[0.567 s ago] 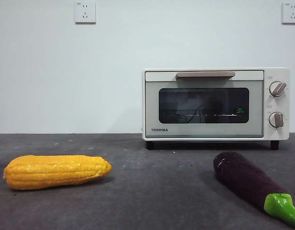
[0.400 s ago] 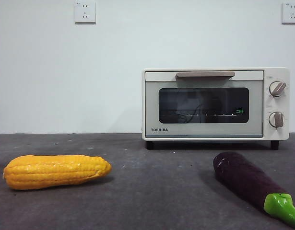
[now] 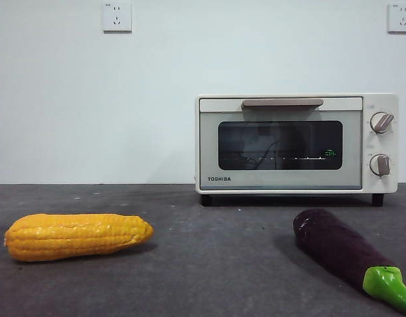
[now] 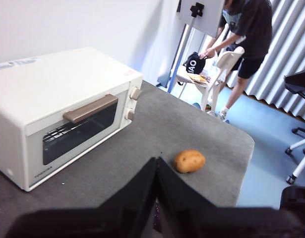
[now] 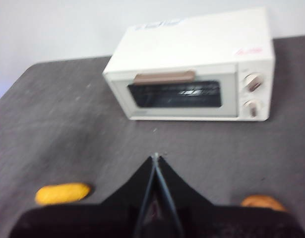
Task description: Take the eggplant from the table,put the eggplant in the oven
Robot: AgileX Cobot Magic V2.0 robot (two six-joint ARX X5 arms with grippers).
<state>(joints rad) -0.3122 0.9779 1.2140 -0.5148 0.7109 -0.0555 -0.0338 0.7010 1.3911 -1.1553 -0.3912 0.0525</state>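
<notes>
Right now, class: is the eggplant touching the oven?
Apart. The front view shows the eggplant lying on the table nearer the camera, with a strip of bare table between it and the oven's black feet.

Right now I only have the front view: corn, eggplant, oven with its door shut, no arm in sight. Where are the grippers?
Observer: The left gripper hangs over the table with its jaws shut, looking toward the oven.
Operator: And the right one?
Observer: The right gripper is shut too, facing the oven's door from farther back.
Operator: Anything on the table I'm missing?
Observer: Yes, a brown potato lies out past the oven's knob side.
</notes>
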